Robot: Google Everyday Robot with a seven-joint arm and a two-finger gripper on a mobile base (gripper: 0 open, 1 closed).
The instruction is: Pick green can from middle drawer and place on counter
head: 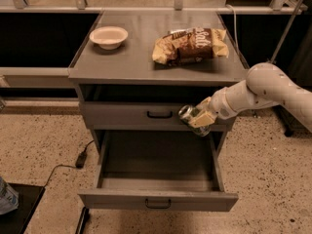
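Observation:
My gripper (199,119) is shut on the green can (190,118), a small can with a shiny silver top. It holds the can tilted in the air, in front of the closed upper drawer front and above the right side of the open middle drawer (158,198). The drawer is pulled out and its dark interior shows nothing inside. The counter (141,57) is the flat grey top of the cabinet, above and behind the can. My white arm comes in from the right.
A pale bowl (108,36) sits at the counter's back left. A brown chip bag (191,45) lies at its back right. The closed drawer front has a black handle (160,114). A black cable (73,165) lies on the speckled floor at left.

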